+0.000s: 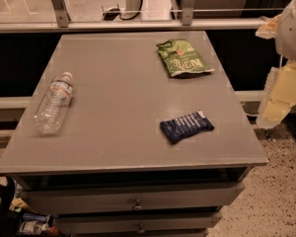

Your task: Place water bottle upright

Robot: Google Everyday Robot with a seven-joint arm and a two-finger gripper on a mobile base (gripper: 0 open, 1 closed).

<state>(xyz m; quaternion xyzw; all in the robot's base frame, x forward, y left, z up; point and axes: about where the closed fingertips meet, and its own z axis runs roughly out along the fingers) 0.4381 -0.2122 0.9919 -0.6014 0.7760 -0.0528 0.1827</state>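
I see the bottle lying flat at the table's left; the gripper hangs at the frame's right edge, its grip unclear.

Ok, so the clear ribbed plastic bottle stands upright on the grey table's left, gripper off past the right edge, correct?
No: the camera view shows the clear ribbed plastic water bottle lying on its side on the left of the grey table. The gripper is indeed off past the right edge.
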